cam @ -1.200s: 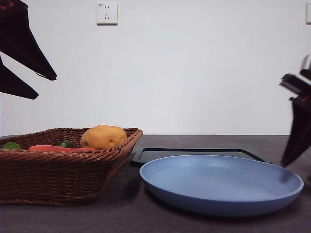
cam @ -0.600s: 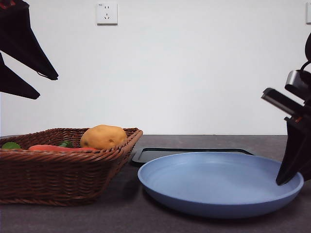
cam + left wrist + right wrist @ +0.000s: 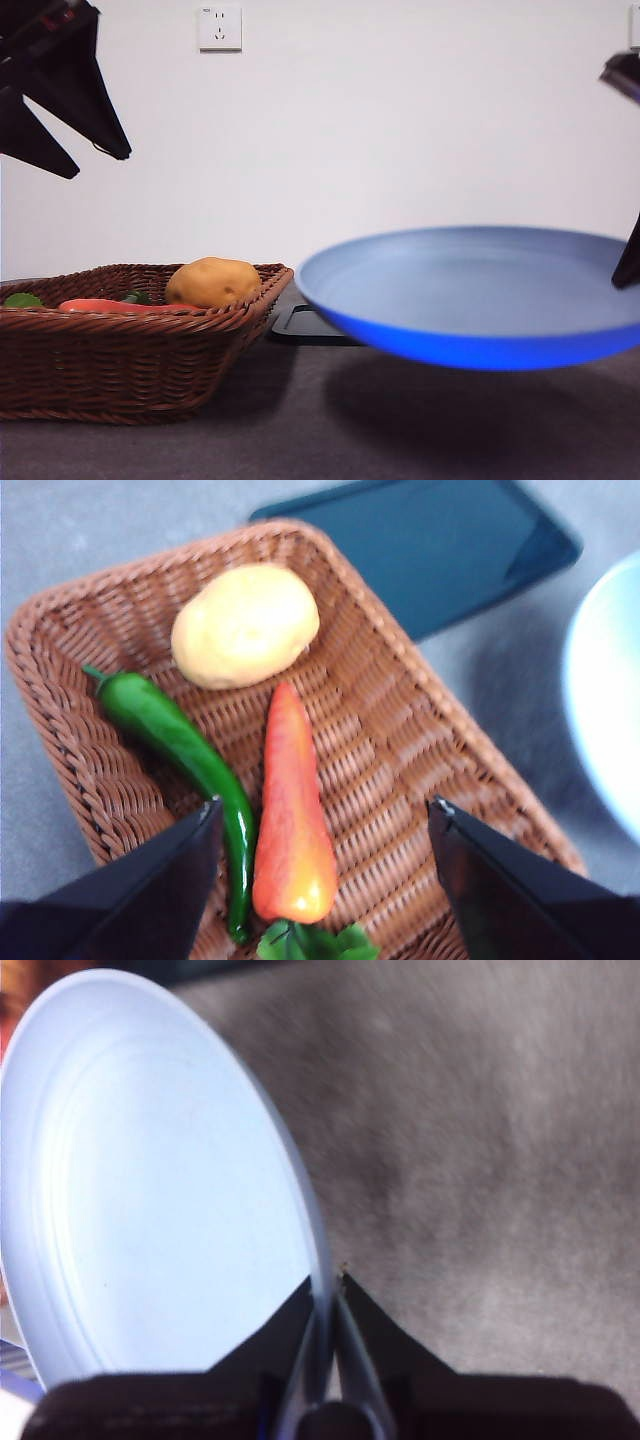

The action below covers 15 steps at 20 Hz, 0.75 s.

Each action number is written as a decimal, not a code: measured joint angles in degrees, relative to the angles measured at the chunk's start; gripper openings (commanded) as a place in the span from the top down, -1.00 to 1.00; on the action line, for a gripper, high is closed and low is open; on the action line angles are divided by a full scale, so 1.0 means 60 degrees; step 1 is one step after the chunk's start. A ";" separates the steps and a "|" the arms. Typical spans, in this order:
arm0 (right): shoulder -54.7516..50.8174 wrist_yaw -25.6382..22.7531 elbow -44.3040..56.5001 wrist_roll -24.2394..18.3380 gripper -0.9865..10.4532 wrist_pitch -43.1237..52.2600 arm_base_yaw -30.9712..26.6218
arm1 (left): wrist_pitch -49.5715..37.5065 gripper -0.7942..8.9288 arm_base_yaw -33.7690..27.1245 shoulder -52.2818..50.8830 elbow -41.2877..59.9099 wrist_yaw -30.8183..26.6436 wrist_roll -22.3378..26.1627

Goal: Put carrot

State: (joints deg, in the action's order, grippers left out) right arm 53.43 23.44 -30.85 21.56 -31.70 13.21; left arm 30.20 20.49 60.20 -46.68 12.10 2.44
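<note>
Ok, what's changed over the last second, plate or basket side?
The right gripper has closed on the blue plate at its rim and lifted it off the table; it now hangs in the air. The left gripper, open, shifted slightly above the basket. Carrot, potato, green pepper and tray are unmoved.

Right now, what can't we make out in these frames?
- Carrot: front view shows only an orange sliver above the basket rim; its leaf tuft is cut by the left wrist view's edge.
- Blue plate: motion-blurred in front view, cut at the right edge.
- Black tray: mostly hidden behind the plate.
- Right gripper: nearly out of front view.
</note>
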 measured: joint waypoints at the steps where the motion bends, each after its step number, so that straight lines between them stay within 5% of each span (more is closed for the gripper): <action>1: -0.0197 0.0000 0.0000 0.0025 0.82 -0.0004 0.0000 | 0.0266 0.10 0.0069 0.0375 -0.0277 -0.0135 0.0171; 15: -0.1311 0.0000 0.0000 0.0084 0.82 -0.0215 0.0000 | 0.0699 0.10 0.1111 0.5563 -0.2222 -0.1690 0.1282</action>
State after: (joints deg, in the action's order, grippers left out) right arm 45.56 23.44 -30.85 22.06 -32.99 13.21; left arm 34.39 27.16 93.58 -60.01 1.96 10.13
